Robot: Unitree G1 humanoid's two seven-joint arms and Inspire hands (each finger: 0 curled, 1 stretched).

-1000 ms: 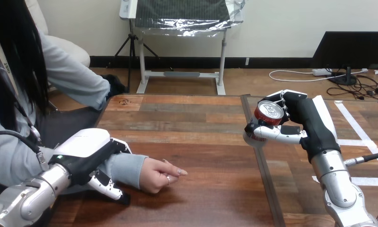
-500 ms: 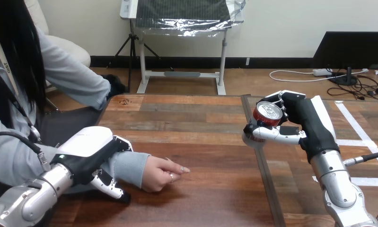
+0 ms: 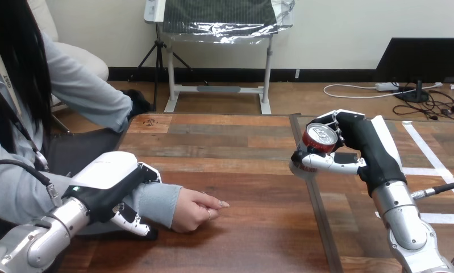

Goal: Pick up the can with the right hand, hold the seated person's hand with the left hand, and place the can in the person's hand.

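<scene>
A red can [image 3: 316, 142] with a silver top is held above the table at the right, tilted toward the right, with my right hand [image 3: 358, 145] shut on it. At the lower left my left hand [image 3: 115, 183] lies over the person's forearm, its fingers curled down round the grey sleeve near the wrist. The person's hand [image 3: 197, 209] rests on the table just right of it, loosely closed with a finger pointing right. A wide stretch of table separates the can from the person's hand.
The wooden table [image 3: 236, 148] has a dark seam running front to back under the can. White tape strips [image 3: 434, 165] mark the table's right part. The person sits at the left edge.
My right hand has barely moved the can. My left hand and the person's forearm have shifted a little to the right.
</scene>
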